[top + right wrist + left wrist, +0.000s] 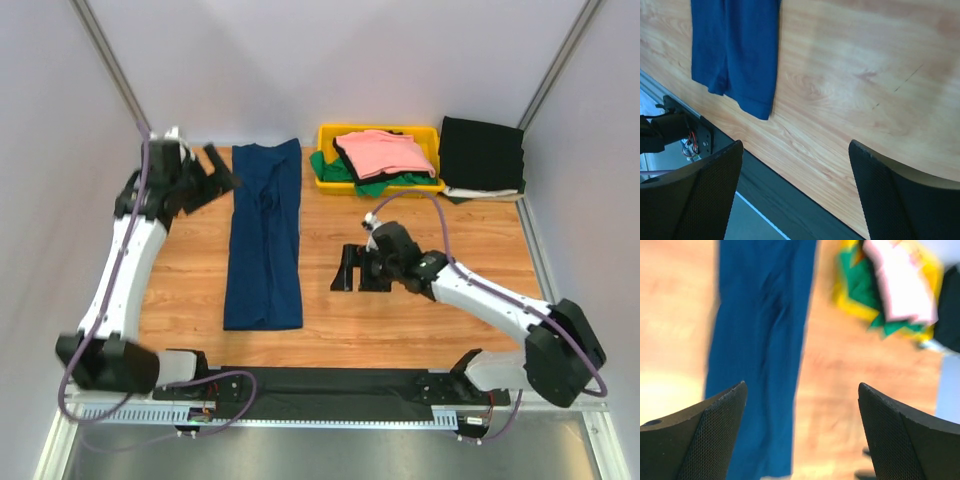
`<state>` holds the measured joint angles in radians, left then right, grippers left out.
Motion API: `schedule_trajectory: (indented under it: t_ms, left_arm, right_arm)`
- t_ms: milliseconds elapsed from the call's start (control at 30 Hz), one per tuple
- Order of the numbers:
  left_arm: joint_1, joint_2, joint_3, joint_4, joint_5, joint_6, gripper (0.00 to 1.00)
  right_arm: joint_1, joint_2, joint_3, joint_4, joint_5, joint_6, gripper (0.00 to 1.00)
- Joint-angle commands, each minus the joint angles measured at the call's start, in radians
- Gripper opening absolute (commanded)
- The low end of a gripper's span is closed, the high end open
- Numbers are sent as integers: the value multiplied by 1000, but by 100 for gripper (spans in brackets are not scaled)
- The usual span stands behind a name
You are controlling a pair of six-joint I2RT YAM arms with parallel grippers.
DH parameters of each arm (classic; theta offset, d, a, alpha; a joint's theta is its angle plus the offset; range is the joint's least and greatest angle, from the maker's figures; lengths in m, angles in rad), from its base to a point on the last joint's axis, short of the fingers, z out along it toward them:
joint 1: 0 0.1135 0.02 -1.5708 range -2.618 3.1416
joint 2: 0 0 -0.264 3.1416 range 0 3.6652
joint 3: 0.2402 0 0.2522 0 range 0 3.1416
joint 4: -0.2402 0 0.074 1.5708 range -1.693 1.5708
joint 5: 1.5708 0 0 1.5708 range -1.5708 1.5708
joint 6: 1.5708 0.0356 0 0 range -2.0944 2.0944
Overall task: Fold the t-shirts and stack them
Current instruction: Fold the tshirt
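Navy t-shirt [264,235] folded into long strip, flat on table [330,325]. Left gripper [222,176] wide, empty, near far end. Right gripper [356,285] wide, empty.

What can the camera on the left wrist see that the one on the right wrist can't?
Only the left wrist view, which is blurred, takes in the yellow bin with a pink shirt and a green shirt heaped in it, plus a black shirt at the right edge. Only the right wrist view shows the black strip along the near edge of the wooden table, and some wiring beyond it. Both show the navy shirt lying on the table, and each has its own jaws spread open at the bottom.
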<state>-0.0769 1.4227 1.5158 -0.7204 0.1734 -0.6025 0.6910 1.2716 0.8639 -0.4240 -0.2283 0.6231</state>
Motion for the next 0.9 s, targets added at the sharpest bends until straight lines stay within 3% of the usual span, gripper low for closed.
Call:
schedule_trajectory:
  t_ms: [0,200,433,733,867]
  left_arm:
    - [5,-118,-396,-85,-112,7,97]
    - [5,-499,-803,-56,-172,-68,96]
    - [-18,-731,-992,-62,-187,-282,92]
    - [-26,-676,-1161,21,-181,-335,78]
    - [-24,-686,-1201,61,-141,-324,69]
  right_arm:
    - [56,87,-95,284,-124,164,87]
    - [206,294,-52,387,-80,197,86]
    - [260,489,-13,496,-80,263,77]
    - [262,587,14,533,-77,279,59]
    - [262,606,29,541,-83,279,44]
